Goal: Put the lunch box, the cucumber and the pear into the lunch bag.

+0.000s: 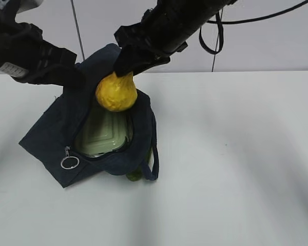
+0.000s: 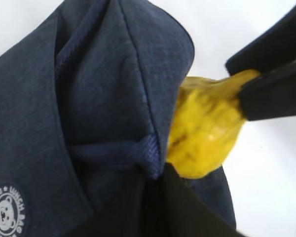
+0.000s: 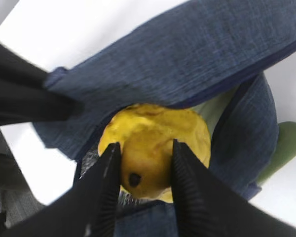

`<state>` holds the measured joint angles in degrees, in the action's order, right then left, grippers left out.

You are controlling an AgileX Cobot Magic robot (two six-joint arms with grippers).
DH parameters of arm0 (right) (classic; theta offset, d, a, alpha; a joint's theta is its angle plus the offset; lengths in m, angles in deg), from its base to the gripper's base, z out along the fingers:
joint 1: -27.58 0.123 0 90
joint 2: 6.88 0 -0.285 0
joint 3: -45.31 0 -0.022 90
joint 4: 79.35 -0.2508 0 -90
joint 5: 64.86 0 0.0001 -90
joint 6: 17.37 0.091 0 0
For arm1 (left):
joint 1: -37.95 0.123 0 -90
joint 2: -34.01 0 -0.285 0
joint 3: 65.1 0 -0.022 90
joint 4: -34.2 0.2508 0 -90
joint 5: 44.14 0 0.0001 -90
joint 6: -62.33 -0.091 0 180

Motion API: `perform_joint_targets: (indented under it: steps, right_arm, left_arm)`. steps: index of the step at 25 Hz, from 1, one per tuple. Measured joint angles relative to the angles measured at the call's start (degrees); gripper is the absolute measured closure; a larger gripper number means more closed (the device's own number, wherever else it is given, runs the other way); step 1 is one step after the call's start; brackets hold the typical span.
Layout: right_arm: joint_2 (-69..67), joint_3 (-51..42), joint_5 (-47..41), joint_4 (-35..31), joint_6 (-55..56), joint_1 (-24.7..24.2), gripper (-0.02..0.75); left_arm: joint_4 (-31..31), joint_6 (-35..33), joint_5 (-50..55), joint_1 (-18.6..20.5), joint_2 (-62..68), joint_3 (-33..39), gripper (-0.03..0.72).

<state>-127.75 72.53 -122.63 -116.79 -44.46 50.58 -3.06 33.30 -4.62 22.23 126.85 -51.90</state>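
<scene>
Your right gripper (image 3: pixel 142 185) clamps the pear (image 3: pixel 153 148); the exterior and right wrist views show the box (image 1: pixel 103 136) inside the bag (image 1: pixel 46 138); your left gripper is closed on bag fabric at ten o'clock.

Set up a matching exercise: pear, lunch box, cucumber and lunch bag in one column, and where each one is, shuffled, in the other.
Things:
1. pear
2. lunch box
3. cucumber
4. lunch bag

Places:
A. lying inside the open bag, green lid showing
B. on the white table, mouth held open by the left hand
C. gripped by its narrow top in the right hand, above the opening
D. green end peeking out beside the bag

Pairs: 1-C, 2-A, 3-D, 4-B
</scene>
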Motion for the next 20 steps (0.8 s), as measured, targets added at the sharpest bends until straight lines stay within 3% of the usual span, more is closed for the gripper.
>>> perform_joint_targets:
  steps: [13,20]
  right_arm:
    - [-6.17,0.00,10.69,-4.38,-0.21,0.00,0.479]
    - [-6.80,0.00,10.94,-6.16,-0.21,0.00,0.345]
  left_arm:
    - [-2.93,0.00,0.32,0.00,0.11,0.00,0.685]
    - [-2.98,0.00,0.46,0.00,0.11,0.00,0.685]
